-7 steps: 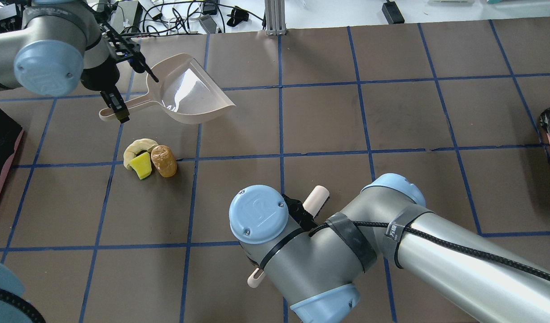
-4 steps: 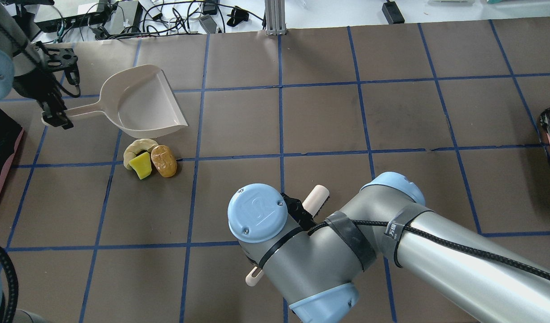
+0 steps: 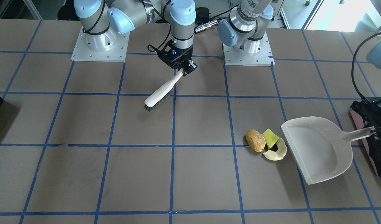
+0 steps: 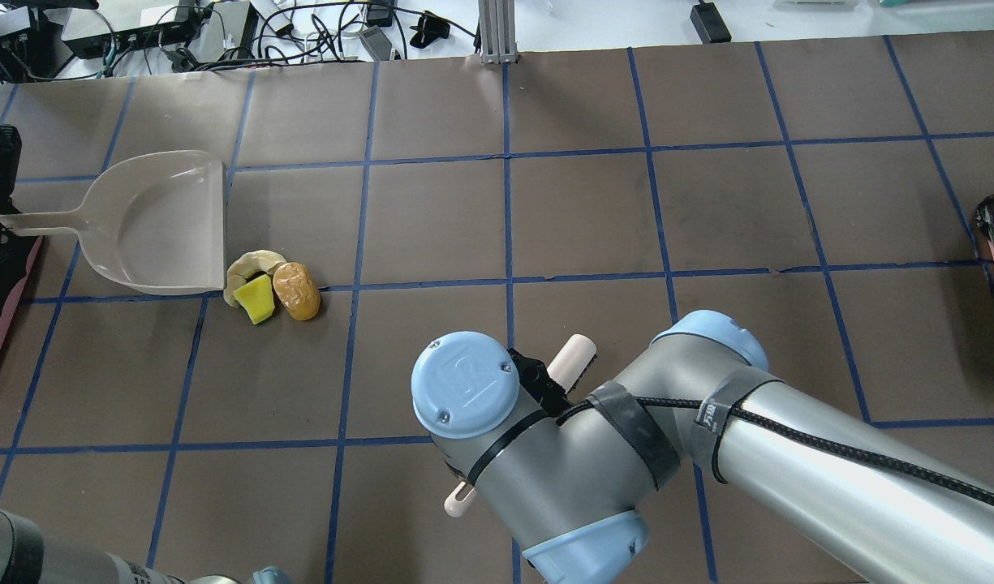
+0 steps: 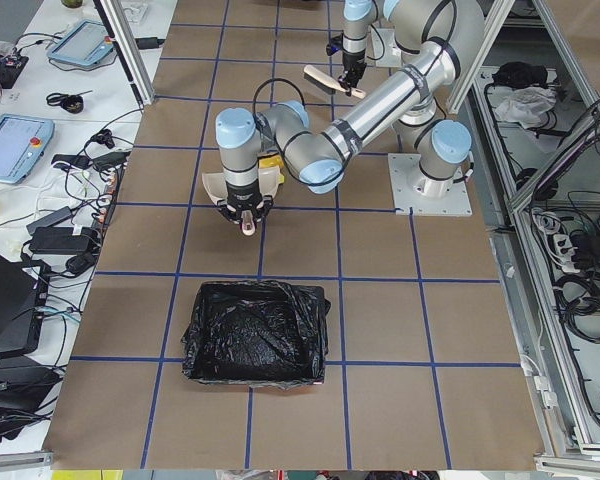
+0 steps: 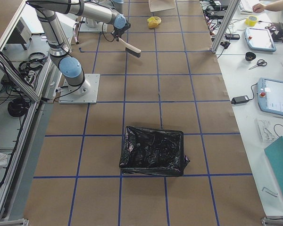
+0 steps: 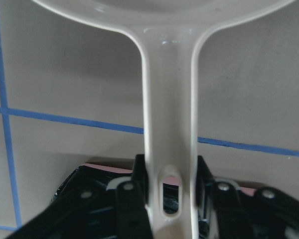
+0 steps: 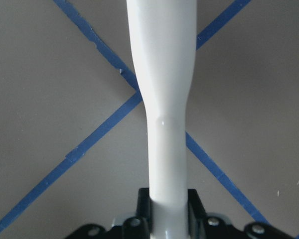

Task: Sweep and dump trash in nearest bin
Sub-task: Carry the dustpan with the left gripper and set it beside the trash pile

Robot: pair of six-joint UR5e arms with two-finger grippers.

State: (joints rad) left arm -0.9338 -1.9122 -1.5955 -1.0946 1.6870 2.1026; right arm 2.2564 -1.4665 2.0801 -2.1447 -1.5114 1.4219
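Exterior front-facing, left hand [image 3: 374, 131] raised, clamped on dustpan [image 3: 318, 149], right hand [image 3: 185, 69] gripping brush [image 3: 160, 93] (tilted)

This is a robotics lab. Two industrial arms [image 3: 181, 29] are bolted through metal plates [image 3: 84, 54] to a brown counter [image 3: 190, 174] marked with a blue tape grid [image 3: 173, 146], beside an aluminium frame [image 4: 497, 32]. Teach pendants [image 6: 275, 96] and loose cables [image 4: 326, 28] lie on white side benches [image 6: 240, 77].

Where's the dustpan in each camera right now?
Front-facing: dustpan at lower right.
Overhead: dustpan at left.
Exterior left: dustpan left of centre.
Exterior right: dustpan at top edge.
Left wrist: dustpan handle, centre.
Right wrist: absent; brush handle only.
Landmark: the trash pile by its lip.
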